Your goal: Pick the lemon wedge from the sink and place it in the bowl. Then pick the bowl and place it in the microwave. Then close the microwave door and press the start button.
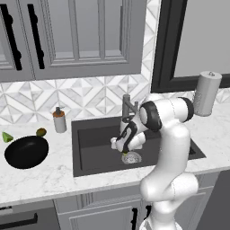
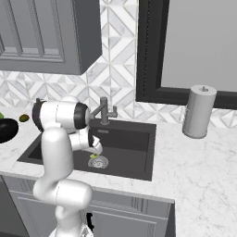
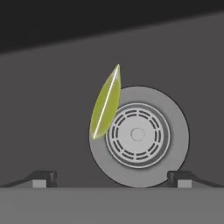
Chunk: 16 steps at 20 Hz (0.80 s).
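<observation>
Fingers (image 3: 43,177) spread wide, nothing held — hovering low in the sink (image 1: 94,152). Lemon wedge (image 3: 105,103) lies on the drain (image 3: 139,135) rim. Bowl (image 1: 26,152) on the counter, left.

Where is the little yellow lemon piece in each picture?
Left base view: the lemon wedge peeks out low in the sink, just under the gripper.
Right base view: lower left of centre.
Hand view: middle, tall and slanted.
Shared landmark: the round silver drain it overlaps.

The lemon wedge (image 3: 105,104), pale yellow-green and pointed, lies in the sink (image 1: 94,150), overlapping the drain's rim. The glossy black bowl (image 1: 26,152) sits left of the sink.
</observation>
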### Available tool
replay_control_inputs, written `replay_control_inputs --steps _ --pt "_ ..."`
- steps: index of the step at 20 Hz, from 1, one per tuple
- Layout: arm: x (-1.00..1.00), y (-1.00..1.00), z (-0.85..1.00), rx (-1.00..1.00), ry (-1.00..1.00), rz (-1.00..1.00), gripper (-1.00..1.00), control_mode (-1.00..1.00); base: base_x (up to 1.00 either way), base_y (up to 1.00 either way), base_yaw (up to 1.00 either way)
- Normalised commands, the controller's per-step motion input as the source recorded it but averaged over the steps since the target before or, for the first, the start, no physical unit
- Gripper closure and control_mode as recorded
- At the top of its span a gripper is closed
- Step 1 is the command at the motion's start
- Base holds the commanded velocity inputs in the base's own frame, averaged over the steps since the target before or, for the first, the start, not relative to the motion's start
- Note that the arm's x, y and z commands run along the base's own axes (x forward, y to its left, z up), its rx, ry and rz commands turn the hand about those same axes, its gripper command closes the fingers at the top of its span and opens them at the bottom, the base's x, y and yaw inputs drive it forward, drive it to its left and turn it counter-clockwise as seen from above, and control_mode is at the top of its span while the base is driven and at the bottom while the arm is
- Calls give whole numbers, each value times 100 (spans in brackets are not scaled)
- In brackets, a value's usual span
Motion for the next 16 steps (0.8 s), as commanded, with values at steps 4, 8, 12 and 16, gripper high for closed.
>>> replay_control_inputs --steps 4,8,12,16 --pt "33 0 -33 0 5 -1 -100 -100 0 0 0" --pt "37 0 -36 0 5 -2 -100 -100 0 0 0" --pt "37 0 -33 0 3 -2 -100 -100 0 0 0" --pt "40 0 -26 0 3 -1 -100 -100 0 0 0"
